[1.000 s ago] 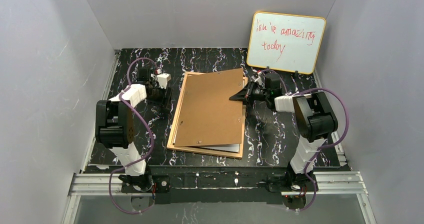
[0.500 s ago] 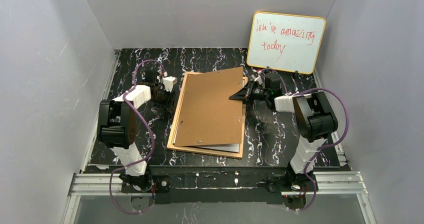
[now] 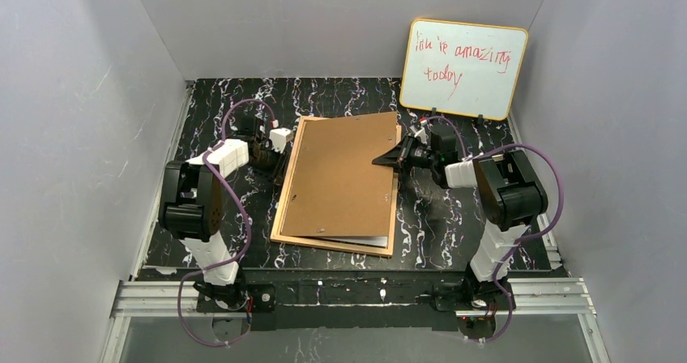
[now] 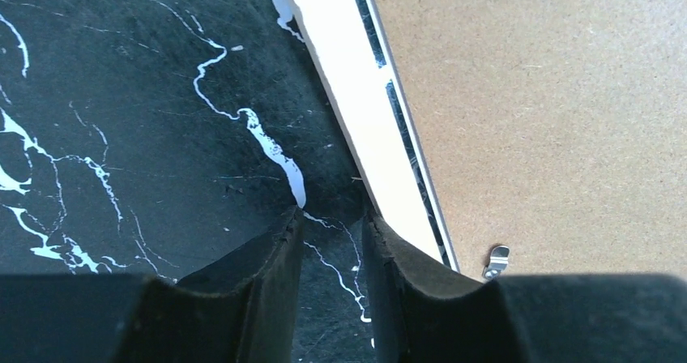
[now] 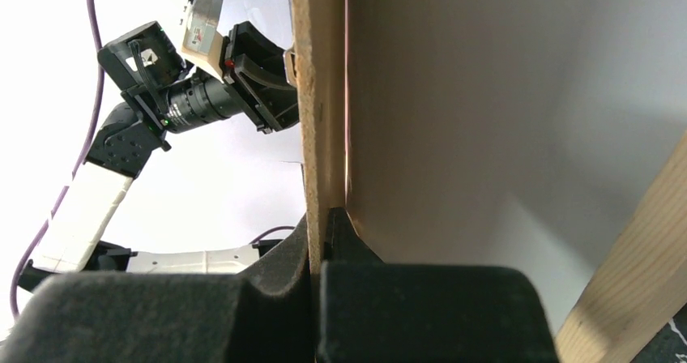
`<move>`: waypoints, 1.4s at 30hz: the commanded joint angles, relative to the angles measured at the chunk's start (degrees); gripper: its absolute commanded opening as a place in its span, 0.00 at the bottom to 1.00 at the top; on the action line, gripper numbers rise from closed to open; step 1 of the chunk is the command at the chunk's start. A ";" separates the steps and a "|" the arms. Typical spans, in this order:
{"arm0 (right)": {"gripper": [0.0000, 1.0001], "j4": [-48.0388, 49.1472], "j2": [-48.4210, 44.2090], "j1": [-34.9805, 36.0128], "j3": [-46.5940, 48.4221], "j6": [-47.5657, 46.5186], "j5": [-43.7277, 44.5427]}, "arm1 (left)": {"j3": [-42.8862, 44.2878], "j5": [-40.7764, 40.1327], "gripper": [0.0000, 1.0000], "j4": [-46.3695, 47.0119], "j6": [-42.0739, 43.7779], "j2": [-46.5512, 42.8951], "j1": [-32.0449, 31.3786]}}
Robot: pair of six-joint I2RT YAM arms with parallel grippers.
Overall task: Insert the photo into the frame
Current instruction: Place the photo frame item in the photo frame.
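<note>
right fingers (image 5: 283, 258) clenched on raised back panel (image 3: 344, 177) edge; left fingers (image 4: 251, 274) parted, empty, just left of frame (image 4: 356, 112) long rail.

Photo (image 3: 369, 238) between frame (image 3: 324, 242) and tilted backing (image 3: 344, 177)

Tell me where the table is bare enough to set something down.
Free: the far strip of table between frame and back wall, left of the whiteboard; the patch between frame and right arm. Crowded: the frame's sides, at the left gripper and right gripper.
</note>
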 commanded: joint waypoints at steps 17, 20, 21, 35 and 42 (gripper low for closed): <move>0.01 3.09 -1.84 2.39 1.06 -1.23 1.94 | -0.20 1.85 0.20 -3.33 1.82 1.58 -2.65; 0.01 1.12 -1.91 2.60 1.59 -2.91 3.02 | -0.16 1.79 0.20 -3.47 1.90 1.60 -2.72; 0.01 1.28 -1.75 2.63 1.51 -2.90 3.32 | -0.16 1.86 0.20 -3.43 1.93 1.64 -2.73; 0.01 2.36 -0.11 6.73 0.06 -3.58 9.65 | -0.20 2.42 0.16 -4.20 2.06 1.52 -3.33; 0.25 -17.80 -1.93 7.31 6.37 -11.80 15.15 | 1.35 0.79 0.15 -6.05 2.52 0.54 -3.26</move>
